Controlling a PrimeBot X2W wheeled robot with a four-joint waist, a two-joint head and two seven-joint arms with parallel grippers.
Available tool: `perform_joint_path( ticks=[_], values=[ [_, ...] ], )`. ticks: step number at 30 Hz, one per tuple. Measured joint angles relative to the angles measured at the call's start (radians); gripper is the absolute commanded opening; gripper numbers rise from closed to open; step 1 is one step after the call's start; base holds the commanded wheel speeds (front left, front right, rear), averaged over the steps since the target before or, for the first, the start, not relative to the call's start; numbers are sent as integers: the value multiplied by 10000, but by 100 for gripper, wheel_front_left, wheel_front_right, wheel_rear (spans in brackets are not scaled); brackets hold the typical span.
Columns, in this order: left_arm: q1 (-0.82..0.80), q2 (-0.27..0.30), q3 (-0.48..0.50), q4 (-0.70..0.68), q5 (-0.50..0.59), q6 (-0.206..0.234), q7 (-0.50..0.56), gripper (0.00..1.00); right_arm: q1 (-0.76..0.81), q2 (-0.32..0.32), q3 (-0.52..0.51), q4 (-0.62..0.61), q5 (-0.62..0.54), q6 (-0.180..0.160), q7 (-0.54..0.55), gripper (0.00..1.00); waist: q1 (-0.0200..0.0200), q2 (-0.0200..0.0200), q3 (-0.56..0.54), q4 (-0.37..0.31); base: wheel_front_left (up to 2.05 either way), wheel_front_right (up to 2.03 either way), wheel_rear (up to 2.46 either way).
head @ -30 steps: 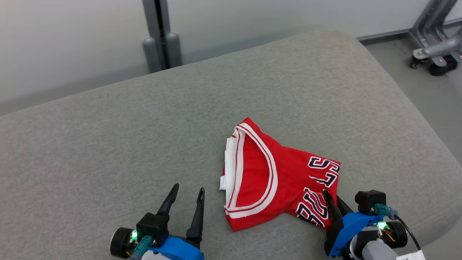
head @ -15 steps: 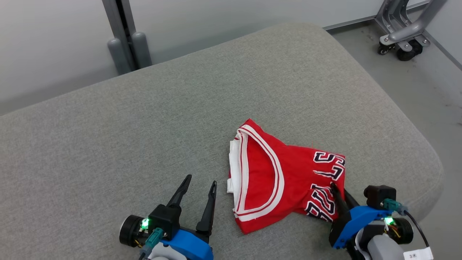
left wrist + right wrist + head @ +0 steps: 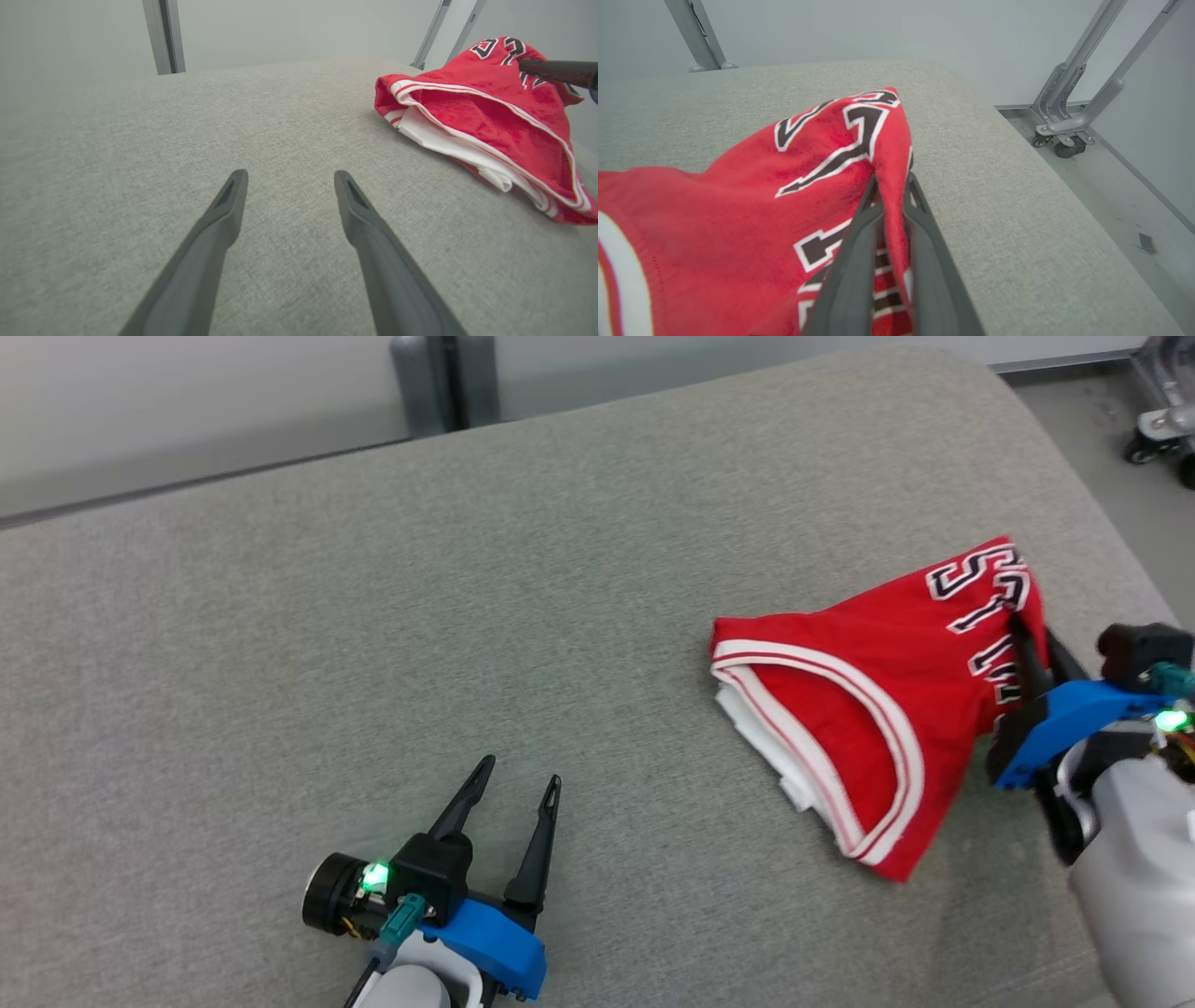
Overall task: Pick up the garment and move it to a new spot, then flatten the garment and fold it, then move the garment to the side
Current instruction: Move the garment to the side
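R gripper (image 3: 1032, 635) tight on red jersey (image 3: 868, 709); L gripper (image 3: 519, 771) wide, empty

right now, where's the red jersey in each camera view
Head view: red jersey right of centre on the grey cushion.
Left wrist view: jersey upper right, beyond the open left gripper.
Right wrist view: jersey lower left to centre.
Shared landmark: right gripper pinching its lettered edge.

You saw a red garment (image 3: 868, 709) with white-and-red striped trim and black, white-outlined lettering; the cushion (image 3: 373, 616) was flecked grey, the wall (image 3: 187, 411) pale grey.
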Motion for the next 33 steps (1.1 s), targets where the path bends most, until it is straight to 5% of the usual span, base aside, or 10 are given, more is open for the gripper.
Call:
perform_joint_path(
  ticks=[12, 18, 19, 20, 26, 33],
  values=[
    [-315, -15, 201, -174, 345, -86, -6, 100, -1931, -2633, -3202, 1553, -2038, 0, 44, 0, 1, 0, 910, 1356, 0, 0, 0],
    [-417, -44, 163, -230, 291, -46, -19, 100, -1987, -2861, -4878, 1586, -3421, 0, 182, 0, 0, 0, 1053, 1591, 0, 0, 0],
    [-417, -38, 163, -226, 249, -25, -19, 100, -1987, -2761, -5108, 1549, -3565, 0, 203, 42, 0, 0, 1038, 1578, 0, 0, 0],
    [-418, -33, 163, -222, 244, -15, -17, 100, -1986, -2656, -5317, 1494, -3682, -2, 203, 100, 0, 0, 1024, 1560, 0, 0, 0],
    [-428, -27, 305, -192, 288, 157, -15, 100, -2188, -1371, -5384, 343, -4194, -2, 40, 100, 0, 0, 908, 1439, 0, 0, 0],
    [-415, -6, 780, -232, 228, 541, -15, 100, -1018, 428, -3898, -2111, -2757, -2, 25, 100, 0, 0, 422, 1573, 0, 0, 0]
  ],
)
